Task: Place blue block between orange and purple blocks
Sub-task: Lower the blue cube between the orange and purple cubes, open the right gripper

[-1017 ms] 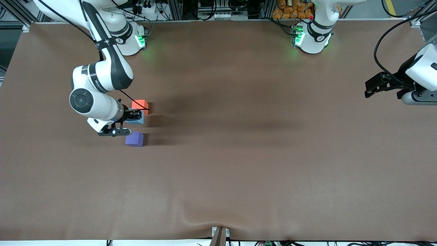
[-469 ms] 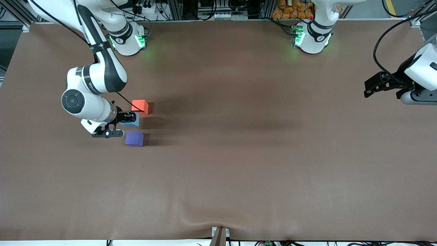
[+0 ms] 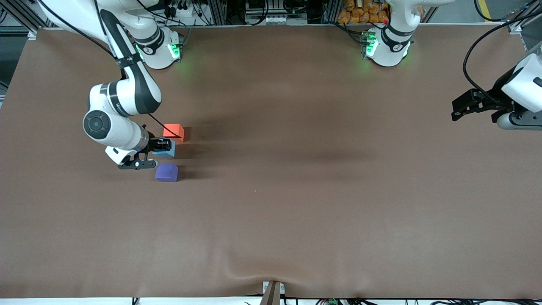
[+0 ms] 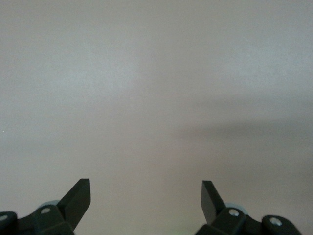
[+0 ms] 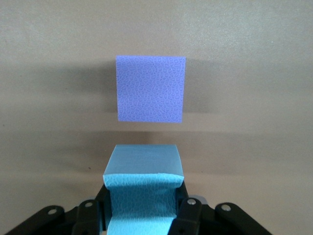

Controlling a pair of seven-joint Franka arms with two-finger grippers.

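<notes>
The blue block is gripped between the closed fingers of the right gripper, and it sits between the orange block and the purple block, toward the right arm's end of the bench. In the front view, the orange block is farther from the camera than the blue one and just beside it, while the purple block is nearer to the camera with a small gap. The right wrist view shows the blue block pressed on two sides by the fingers and the purple block apart from it; the orange block is not seen there. The left gripper waits over the left arm's end of the bench, and its wrist view shows the fingers wide open over bare bench.
</notes>
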